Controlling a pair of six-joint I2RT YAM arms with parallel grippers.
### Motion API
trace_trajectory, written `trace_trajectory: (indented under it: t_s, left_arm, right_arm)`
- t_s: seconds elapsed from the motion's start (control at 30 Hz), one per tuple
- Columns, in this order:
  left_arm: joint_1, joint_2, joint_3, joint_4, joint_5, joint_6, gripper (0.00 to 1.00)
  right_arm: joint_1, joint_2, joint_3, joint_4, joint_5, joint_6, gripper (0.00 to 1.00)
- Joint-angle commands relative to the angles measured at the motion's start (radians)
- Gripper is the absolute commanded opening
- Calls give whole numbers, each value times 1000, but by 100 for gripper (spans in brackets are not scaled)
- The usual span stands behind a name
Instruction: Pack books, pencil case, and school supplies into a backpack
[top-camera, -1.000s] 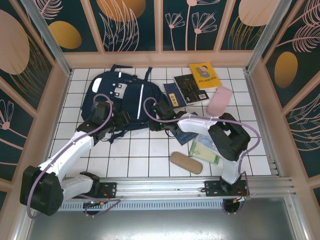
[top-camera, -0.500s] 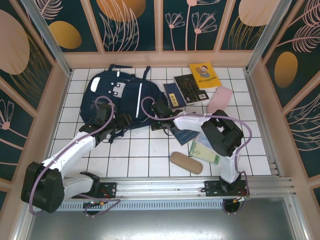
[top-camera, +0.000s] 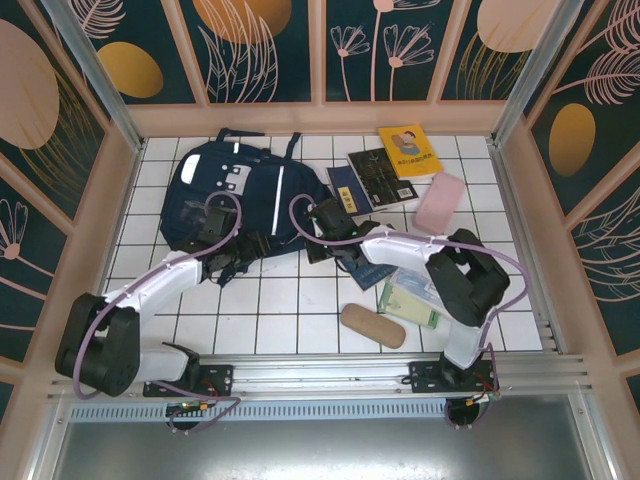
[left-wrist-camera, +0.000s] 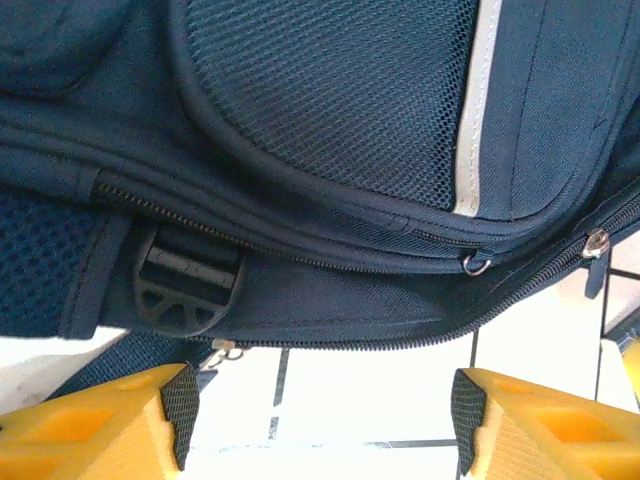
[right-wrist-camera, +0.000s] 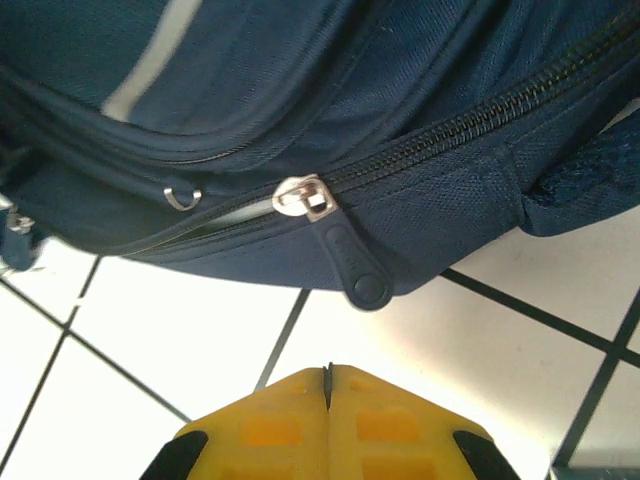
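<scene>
Nearest us, the tan case lies close to the counter's near edge, right of centre, with its long axis running left to right and slightly tilted. Just beyond it the pale green-white packet is partly covered by the right arm. The nearer dark blue book is also under that arm, so we cannot make out its print.

The left pincer is spread, with bare tile between its fingers, and it faces the backpack's near edge. The right pincer is pressed together and holds nothing. A zip pull hangs just past its tips without touching them.

The backpack lies flat in the far-left part of the counter with its striped face up. Its long axis runs left to right, slightly tilted, and its straps reach toward the far edge. Both arms cover part of its near edge in the top view.

Toward the far-right corner, the farther dark blue book, the black book and the yellow book overlap in a fan. The pink pouch lies just to their right, well short of the right edge.

Open tiles remain along the near-left of the counter and in the middle strip before the tan case.
</scene>
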Motion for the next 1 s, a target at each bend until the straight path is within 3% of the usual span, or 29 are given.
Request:
trace_trajectory:
  t_s: [0.0,0.07,0.17,0.3,0.57,0.97]
  left_arm:
    - [-46,6,80,-26,-34,79,71]
    - [-60,14,107,-23,-26,75,71]
    - [-61,43,139,-20,-10,62,71]
    - [-59,82,164,17,8,41,68]
    - [-58,249,269,107,139,-15,53]
    - [-58,355,259,179,173,-76,52]
  right_arm:
    - [-29,-73,-34,-15,-76,-39,0]
    - [-83,-77,-65,42,-180,34,5]
    - [-165,-78,-165,248,-364,223,33]
    - [-212,-38,-281,570,-521,474,47]
    - [-212,99,-303,822,-567,666,46]
    - [-214,215,-274,928,-588,731,44]
